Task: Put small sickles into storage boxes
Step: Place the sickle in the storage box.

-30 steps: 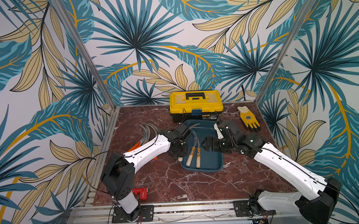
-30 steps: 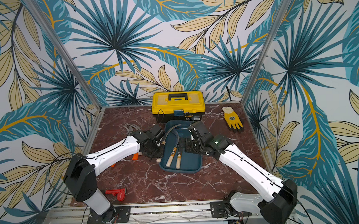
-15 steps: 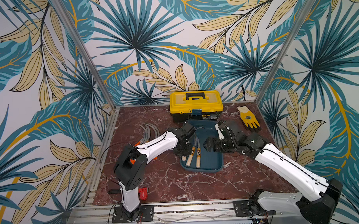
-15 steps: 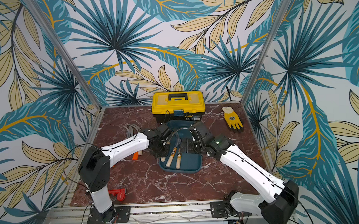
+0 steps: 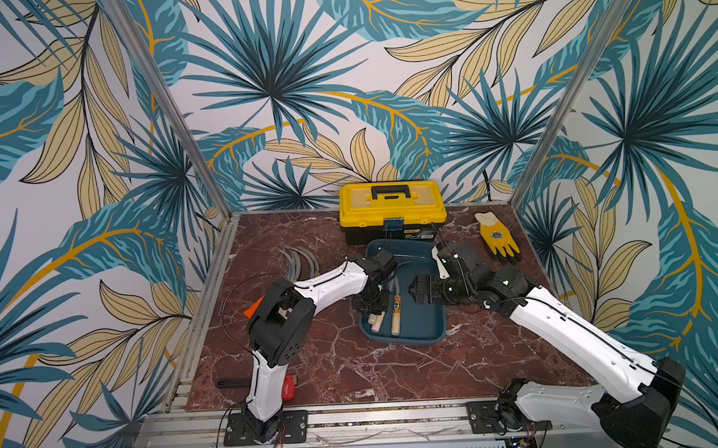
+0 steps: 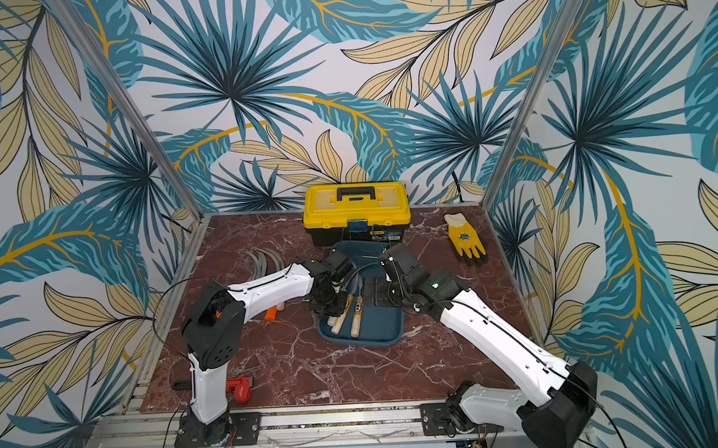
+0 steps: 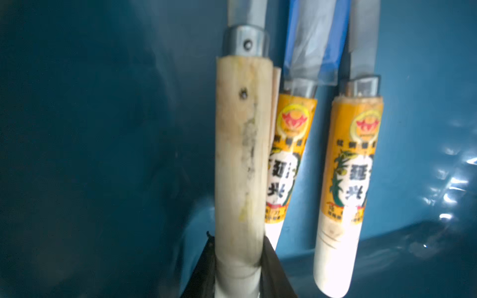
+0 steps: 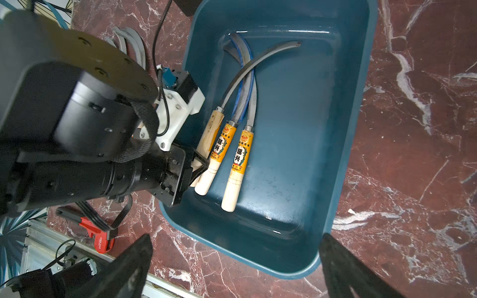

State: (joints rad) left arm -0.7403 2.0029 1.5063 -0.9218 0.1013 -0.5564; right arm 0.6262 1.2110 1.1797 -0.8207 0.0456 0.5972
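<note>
Right wrist view: left gripper point(image 8: 200, 165) clamped a plain-handled sickle point(image 8: 209, 129) low inside the tray point(image 8: 361, 103), likely to lay it beside two labelled sickles point(image 8: 240, 152); right gripper point(image 8: 236, 236) hovered, jaws spread.

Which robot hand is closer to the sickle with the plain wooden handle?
Left. The left gripper is shut on the plain-handled sickle at its handle end, in the blue tray. The right gripper hangs open above the tray, apart from the sickle.

yel/blk toolbox point(image 5: 392, 209) back ctr | yel glove point(image 5: 497, 239) near it, rt side | red clamp point(image 5: 288, 388) front-lt | marble tbl point(image 5: 355, 370)
</note>
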